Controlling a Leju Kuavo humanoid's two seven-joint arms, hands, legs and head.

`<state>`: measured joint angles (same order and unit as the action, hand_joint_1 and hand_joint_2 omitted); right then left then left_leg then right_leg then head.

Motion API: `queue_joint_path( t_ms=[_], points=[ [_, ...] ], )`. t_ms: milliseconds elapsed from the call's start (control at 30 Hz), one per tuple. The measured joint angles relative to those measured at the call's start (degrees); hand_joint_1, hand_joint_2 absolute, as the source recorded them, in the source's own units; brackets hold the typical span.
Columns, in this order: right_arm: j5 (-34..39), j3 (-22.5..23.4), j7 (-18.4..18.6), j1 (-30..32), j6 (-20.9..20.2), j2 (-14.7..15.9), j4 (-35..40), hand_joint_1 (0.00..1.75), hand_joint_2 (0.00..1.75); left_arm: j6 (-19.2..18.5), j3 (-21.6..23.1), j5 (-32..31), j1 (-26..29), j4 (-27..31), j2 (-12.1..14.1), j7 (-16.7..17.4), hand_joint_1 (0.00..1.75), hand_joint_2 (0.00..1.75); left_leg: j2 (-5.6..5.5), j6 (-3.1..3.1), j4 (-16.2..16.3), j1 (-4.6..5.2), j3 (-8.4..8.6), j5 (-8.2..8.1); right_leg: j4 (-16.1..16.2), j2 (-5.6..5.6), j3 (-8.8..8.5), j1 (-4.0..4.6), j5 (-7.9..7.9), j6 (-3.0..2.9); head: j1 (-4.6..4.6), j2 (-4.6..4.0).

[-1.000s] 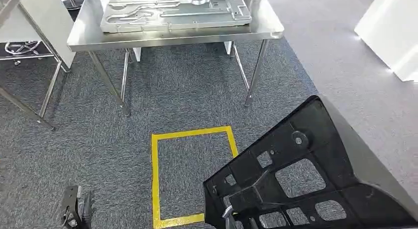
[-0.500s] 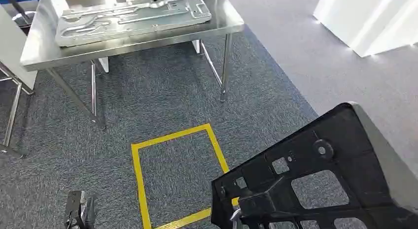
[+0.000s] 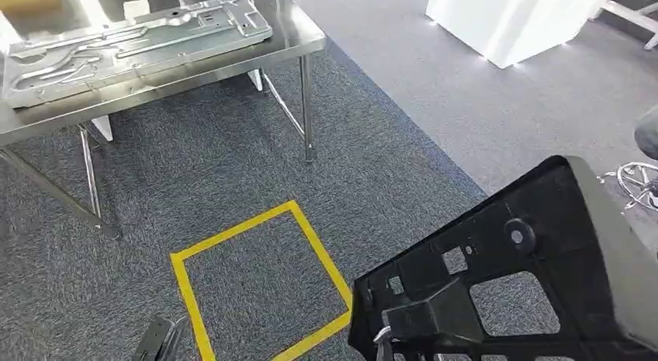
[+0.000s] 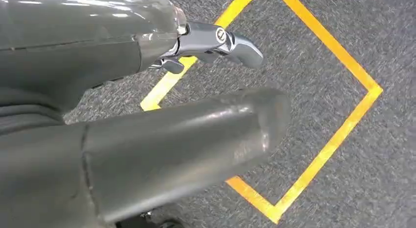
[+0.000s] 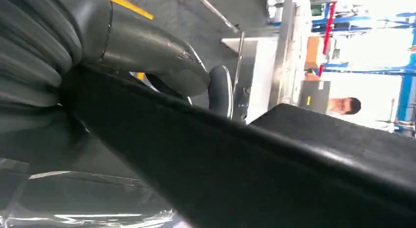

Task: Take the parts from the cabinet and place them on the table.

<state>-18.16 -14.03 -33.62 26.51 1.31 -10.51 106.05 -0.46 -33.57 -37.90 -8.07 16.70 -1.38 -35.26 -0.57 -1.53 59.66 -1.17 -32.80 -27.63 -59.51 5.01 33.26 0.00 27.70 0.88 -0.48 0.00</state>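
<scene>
At four o'clock in the head view, the right hand [image 5: 98,51] grips the black plastic part [image 3: 512,283], held above the carpet; the steel table [image 3: 306,36] lies at eleven. The left hand [image 4: 147,115] hangs with fingers apart, holding nothing, over the yellow tape square [image 3: 260,287]
</scene>
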Motion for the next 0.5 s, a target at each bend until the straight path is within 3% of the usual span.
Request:
queue_joint_path(
  t_ms=[33,67,133,167,200,233,300,333,400,500],
  points=[
    [-0.04,0.33,0.02,0.07,-0.33,-0.35,0.44,1.75,1.75,-0.02,-0.31,0.11,0.08,0.00,0.00,-0.26,0.00,0.00,0.03,-0.30,-0.18,0.01,0.15,-0.01,-1.83,-2.66,0.72,0.15,1.29,0.38,0.47,0.00],
    [-0.04,0.68,0.07,-0.03,-0.72,-0.66,0.74,1.75,1.75,-0.04,-0.72,0.09,0.32,0.00,0.02,-0.35,0.00,0.00,0.30,-0.58,-0.22,0.05,0.19,-0.03,-5.77,-3.96,2.83,0.00,3.59,0.75,0.73,0.00],
    [-0.06,1.33,0.02,0.11,-1.51,-1.07,0.78,1.75,1.75,-0.20,-1.05,-0.13,0.85,0.00,0.05,-0.41,0.00,0.00,0.81,-0.71,-0.19,0.11,0.18,-0.23,-14.33,-4.50,7.42,-0.35,7.17,1.20,0.72,0.00],
    [-0.20,1.44,-0.11,0.24,-1.81,-1.09,0.78,1.75,1.75,-0.28,-1.22,-0.22,1.00,0.00,0.11,-0.44,0.00,0.00,0.72,-0.65,-0.17,0.11,0.22,-0.27,-16.80,-4.60,8.93,-0.47,7.59,1.30,0.68,0.00],
    [-0.93,1.48,-0.20,0.38,-1.73,-1.09,0.76,1.75,1.75,-0.37,-1.46,-0.61,1.05,0.00,0.11,-0.44,0.00,0.00,0.71,-0.59,-0.15,0.11,0.35,-0.31,-16.51,-4.67,9.01,-0.55,6.54,1.34,0.70,0.00],
    [-2.01,1.48,-0.20,0.42,-1.16,-1.11,0.76,1.75,1.75,-0.46,-1.66,-0.81,1.01,0.00,0.09,-0.46,0.00,0.00,0.58,-0.47,-0.15,0.11,0.55,-0.41,-13.54,-4.66,7.71,-0.59,4.30,1.22,0.72,0.00],
    [-3.91,1.48,0.07,0.50,-0.04,-1.11,0.78,1.75,1.75,-0.55,-2.12,-1.18,0.84,0.00,0.05,-0.78,0.00,0.00,0.04,-0.13,-0.19,0.11,1.05,-0.66,-3.18,-3.66,2.59,-0.34,-1.19,0.37,0.75,0.00],
    [-4.22,1.48,0.20,0.50,0.22,-1.11,0.78,1.75,1.75,-0.57,-2.21,-1.42,0.71,0.00,-0.17,-0.94,0.00,0.00,-0.12,0.01,-0.22,0.01,1.04,-0.74,0.29,-2.06,1.04,-0.30,-1.50,-0.21,0.75,0.00],
    [-4.81,1.46,0.52,0.65,1.07,-1.11,0.76,1.75,1.75,-0.59,-2.34,-2.01,0.55,0.00,-0.24,-1.00,0.00,0.00,-0.65,0.68,-0.27,0.14,0.93,-0.83,0.61,-3.02,0.83,-0.09,-1.41,-0.32,0.83,0.00],
    [-4.81,1.46,0.53,0.65,1.07,-1.11,0.76,1.75,1.75,-0.59,-2.34,-2.01,0.55,0.00,-0.24,-1.00,0.00,0.00,-0.67,0.71,-0.28,0.13,0.92,-0.83,0.60,-3.05,0.83,-0.08,-1.40,-0.33,0.83,0.00]
  ],
)
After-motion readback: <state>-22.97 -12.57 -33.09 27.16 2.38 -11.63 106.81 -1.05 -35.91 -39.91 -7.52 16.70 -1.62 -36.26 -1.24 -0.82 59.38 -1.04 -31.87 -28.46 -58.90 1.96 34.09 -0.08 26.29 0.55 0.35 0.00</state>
